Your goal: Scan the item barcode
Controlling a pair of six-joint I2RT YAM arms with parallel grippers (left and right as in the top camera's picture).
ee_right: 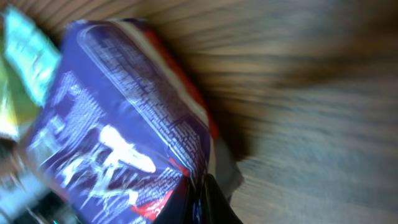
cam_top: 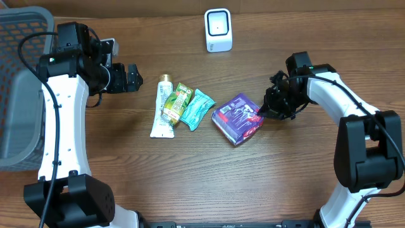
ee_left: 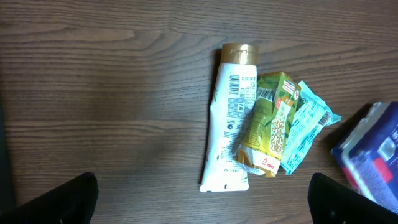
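- Tabletop (cam_top: 190,183): wood-grain surface carrying every item. A grey basket (cam_top: 19,114) stood at my left edge.
- Purple packet (cam_top: 237,118): the task's item lay flat right of centre, printed face up, just beside a teal sachet (cam_top: 197,109). Its outline was nearly square from overhead. I judged the long axis to run diagonally, one corner pointing toward my right arm. No barcode showed on it in any view.
- White tube (cam_top: 163,107) and green sachet (cam_top: 177,101): these lay left of the teal sachet, overlapping.
- Scanner (cam_top: 218,30): a white unit at the far edge, well apart from the packet.
- Right end effector (cam_top: 262,112): its fingers were pressed together, pinching the packet's right corner at the wrapper's edge.
- Left end effector (cam_top: 134,77): this one was spread wide and empty, hanging left of the tube.
- Risks, as I judged them: a thin corner pinch could let the soft packet slip or sag on lifting. A dragged lift could nudge the teal sachet. The barcode might face away from the scanner.
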